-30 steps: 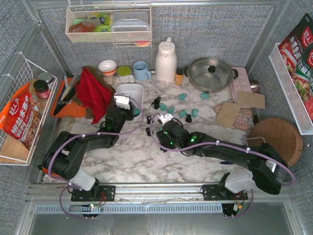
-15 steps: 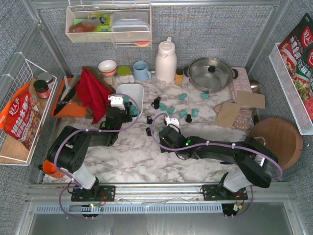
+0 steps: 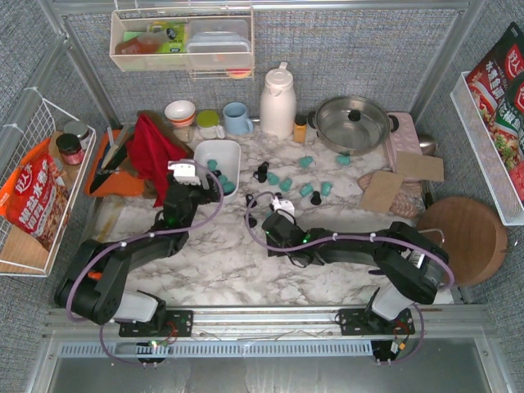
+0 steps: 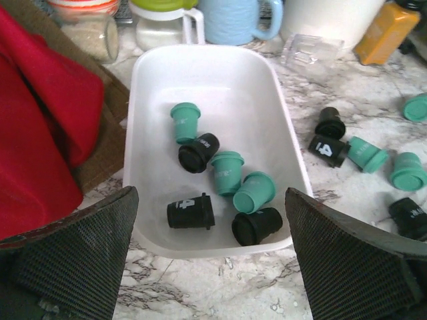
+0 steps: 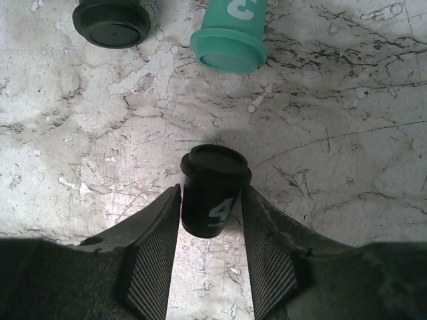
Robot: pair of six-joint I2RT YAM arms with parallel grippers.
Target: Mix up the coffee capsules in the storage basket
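The white storage basket (image 4: pixel 143 100) (image 3: pixel 214 147) holds several coffee capsules, teal (image 4: pixel 227 172) and black (image 4: pixel 190 211), lying mixed in its near half. My left gripper (image 4: pixel 213 267) (image 3: pixel 199 185) hovers just in front of the basket's near rim, open wide and holding nothing. My right gripper (image 5: pixel 212 200) (image 3: pixel 266 223) is low over the marble, its fingers pressed to both sides of a black capsule marked 4 (image 5: pixel 213 190). More capsules lie loose on the table, teal (image 3: pixel 286 182) and black (image 3: pixel 260 173).
A red cloth (image 3: pixel 155 151) lies just left of the basket. Behind it stand a bowl, a jar, a blue mug (image 3: pixel 237 119), a white thermos (image 3: pixel 277 102), a dark-lidded orange jar (image 3: pixel 300 128) and a lidded pan (image 3: pixel 352 123). Cardboard pieces (image 3: pixel 401 180) and a round wooden board (image 3: pixel 461 233) lie right.
My left gripper opened wide from half open and drew back from over the basket. My right gripper came down and its fingers closed in on the black capsule.
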